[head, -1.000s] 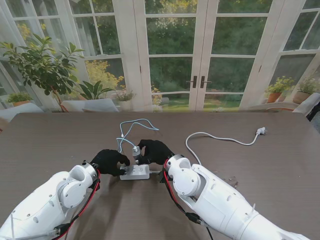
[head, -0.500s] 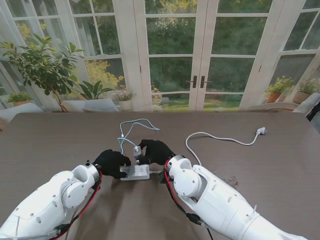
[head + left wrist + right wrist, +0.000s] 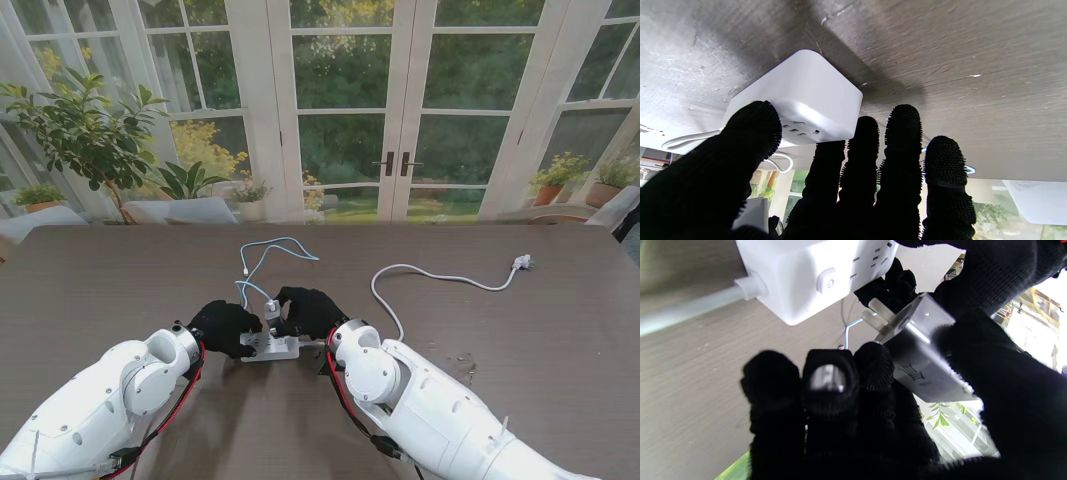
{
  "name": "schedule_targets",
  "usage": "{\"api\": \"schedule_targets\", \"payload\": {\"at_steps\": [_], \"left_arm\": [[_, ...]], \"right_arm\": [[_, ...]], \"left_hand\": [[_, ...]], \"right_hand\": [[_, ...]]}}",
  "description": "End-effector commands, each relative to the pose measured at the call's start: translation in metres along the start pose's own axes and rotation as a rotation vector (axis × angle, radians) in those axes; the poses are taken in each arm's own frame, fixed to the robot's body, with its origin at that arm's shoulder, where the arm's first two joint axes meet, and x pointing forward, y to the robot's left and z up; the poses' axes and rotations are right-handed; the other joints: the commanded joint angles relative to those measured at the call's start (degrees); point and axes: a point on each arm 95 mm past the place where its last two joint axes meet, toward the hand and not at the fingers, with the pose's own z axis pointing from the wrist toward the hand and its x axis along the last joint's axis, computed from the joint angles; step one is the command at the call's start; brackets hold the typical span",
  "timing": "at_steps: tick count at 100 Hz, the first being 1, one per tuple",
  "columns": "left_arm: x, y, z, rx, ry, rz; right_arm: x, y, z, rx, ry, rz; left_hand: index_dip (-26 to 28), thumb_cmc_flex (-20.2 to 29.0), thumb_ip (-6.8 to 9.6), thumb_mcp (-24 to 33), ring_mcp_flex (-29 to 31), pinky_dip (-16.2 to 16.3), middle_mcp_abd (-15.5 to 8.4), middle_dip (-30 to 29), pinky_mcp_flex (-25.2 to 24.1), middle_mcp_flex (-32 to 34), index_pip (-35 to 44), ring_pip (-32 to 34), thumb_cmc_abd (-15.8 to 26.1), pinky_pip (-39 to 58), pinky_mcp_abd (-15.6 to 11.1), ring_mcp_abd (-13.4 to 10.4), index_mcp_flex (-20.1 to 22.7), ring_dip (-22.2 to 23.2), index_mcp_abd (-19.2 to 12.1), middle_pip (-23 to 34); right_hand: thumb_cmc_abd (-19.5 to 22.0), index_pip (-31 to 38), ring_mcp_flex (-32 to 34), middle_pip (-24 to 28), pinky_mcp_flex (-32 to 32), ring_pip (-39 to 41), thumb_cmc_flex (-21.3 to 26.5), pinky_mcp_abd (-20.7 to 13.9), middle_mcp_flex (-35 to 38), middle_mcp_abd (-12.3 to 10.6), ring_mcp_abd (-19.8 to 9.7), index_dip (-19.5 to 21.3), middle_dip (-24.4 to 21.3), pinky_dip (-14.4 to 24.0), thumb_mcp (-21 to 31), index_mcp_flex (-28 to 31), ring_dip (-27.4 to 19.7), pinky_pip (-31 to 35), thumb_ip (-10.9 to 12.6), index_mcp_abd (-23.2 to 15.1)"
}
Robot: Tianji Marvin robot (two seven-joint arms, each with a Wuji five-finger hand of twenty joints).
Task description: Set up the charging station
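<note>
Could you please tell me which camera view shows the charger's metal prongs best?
The right wrist view: the charger's prongs show clearly, not yet in the power strip. In the stand view the charger is tiny, prongs indistinguishable. The left wrist view shows only the strip.

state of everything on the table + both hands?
Power strip: flat on the table, sockets empty, steadied by left robot hand.
Charger: unplugged, prongs close to strip, not inserted.
Blue cable: one end in the charger, the rest looped on table.
White cord plug: lying unplugged.
Left robot hand: clasping the strip.
Right robot hand: holding charger.
</note>
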Motion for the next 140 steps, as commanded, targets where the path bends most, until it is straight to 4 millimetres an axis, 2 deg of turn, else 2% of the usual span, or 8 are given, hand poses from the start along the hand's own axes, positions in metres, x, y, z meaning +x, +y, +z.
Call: {"api": "schedule_targets", "payload": {"at_steps": [1,32,44,62,76,80,92,140], "left_arm": [[0.003,0.015,-0.003,-0.056,0.007,-0.009],[0.001,0.013,-0.003,-0.06,0.01,-0.019],[0.0,0.013,-0.004,-0.061,0.013,-0.018],[-0.001,0.014,-0.005,-0.073,0.015,-0.022],[-0.002,0.015,-0.006,-0.079,0.019,-0.022],[-0.003,0.015,-0.006,-0.08,0.019,-0.022],[-0.004,0.015,-0.006,-0.083,0.02,-0.022],[-0.006,0.014,-0.006,-0.096,0.033,-0.015]], "right_arm": [[0.003,-0.007,0.001,0.022,0.006,0.011],[0.003,-0.019,0.004,0.044,-0.004,0.026],[0.004,-0.023,0.006,0.046,-0.005,0.03],[0.003,-0.028,0.009,0.05,-0.004,0.022],[0.002,-0.031,0.011,0.05,-0.001,0.01],[0.002,-0.032,0.012,0.051,0.002,0.004],[0.0,-0.033,0.012,0.042,0.019,-0.027],[-0.007,-0.028,0.016,0.013,0.093,-0.206]], "left_hand": [[0.1,1.67,2.55,1.09,0.63,0.06,0.31,-0.47,-1.12,-0.65,3.32,1.25,0.21,1.15,-0.06,-0.65,1.88,0.36,-3.81,-0.18],[0.1,2.22,2.41,0.94,-0.38,-0.33,0.66,-1.58,-1.89,-0.33,3.62,-0.18,2.48,0.11,0.22,-0.01,2.77,-0.28,-3.77,-1.22],[0.13,2.37,2.04,0.85,-0.24,-0.45,0.67,-1.84,-2.07,-0.22,3.54,-0.34,2.68,-0.21,0.27,-0.08,2.75,-0.37,-3.71,-1.36],[0.08,2.49,2.0,0.86,-0.23,-0.55,0.64,-2.13,-2.23,-0.16,3.29,-0.51,2.93,-0.49,0.38,0.02,2.71,-0.44,-3.7,-1.56],[0.12,2.75,1.86,0.88,-0.16,-0.56,0.55,-2.2,-2.23,0.09,3.23,-0.55,2.75,-0.52,0.39,-0.12,2.81,-0.45,-3.85,-1.48],[0.43,3.27,1.1,0.47,-0.09,-0.55,0.53,-2.19,-2.12,0.23,3.55,-0.57,2.72,-0.49,0.4,-0.1,2.95,-0.46,-3.83,-1.39],[0.52,3.31,0.85,0.36,-0.1,-0.57,0.53,-2.14,-2.07,0.22,3.58,-0.61,2.79,-0.49,0.41,-0.06,3.03,-0.47,-3.91,-1.33],[-0.55,2.8,1.61,0.69,0.13,-0.66,0.64,-2.18,-2.17,0.68,1.86,-0.57,3.61,-0.61,0.44,-0.04,3.78,-0.46,-3.3,-1.38]], "right_hand": [[5.25,25.99,1.52,-1.93,-1.95,-4.8,6.76,2.41,1.65,-0.92,0.97,5.34,-2.0,-1.04,8.96,8.76,-39.39,-2.49,2.33,-14.18],[6.25,25.31,0.59,-9.28,-10.88,-20.61,5.74,3.56,0.76,-1.61,3.1,6.07,-9.08,-2.83,8.03,8.43,-43.9,-8.08,2.51,-16.57],[6.65,25.11,-2.31,-12.08,-14.88,-25.32,5.46,3.49,-0.36,-1.89,3.74,6.37,-11.25,-3.64,7.59,8.23,-44.37,-10.35,2.61,-17.06],[6.7,24.92,-7.88,-17.33,-22.51,-32.9,5.25,2.91,-3.38,-2.07,4.41,6.56,-15.16,-7.17,7.22,8.45,-46.64,-17.91,2.79,-17.33],[6.78,24.32,-10.08,-17.97,-24.79,-34.76,5.03,1.55,-5.6,-2.9,4.39,6.22,-15.93,-8.25,6.99,8.76,-47.6,-19.83,2.87,-18.09],[6.76,24.3,-10.5,-18.04,-25.3,-35.0,4.93,1.36,-6.23,-3.05,4.4,6.24,-16.03,-8.37,6.94,8.77,-47.73,-20.05,2.87,-18.1],[6.48,23.86,-11.39,-17.57,-26.5,-35.37,4.71,0.5,-7.9,-3.1,3.97,5.97,-16.14,-8.77,7.01,9.28,-48.07,-20.59,2.95,-18.37],[6.34,22.87,-12.89,-15.41,-28.6,-34.77,3.2,-0.05,-11.59,-3.32,3.25,5.77,-17.01,-9.7,7.33,10.06,-48.49,-21.56,3.17,-19.51]]}}
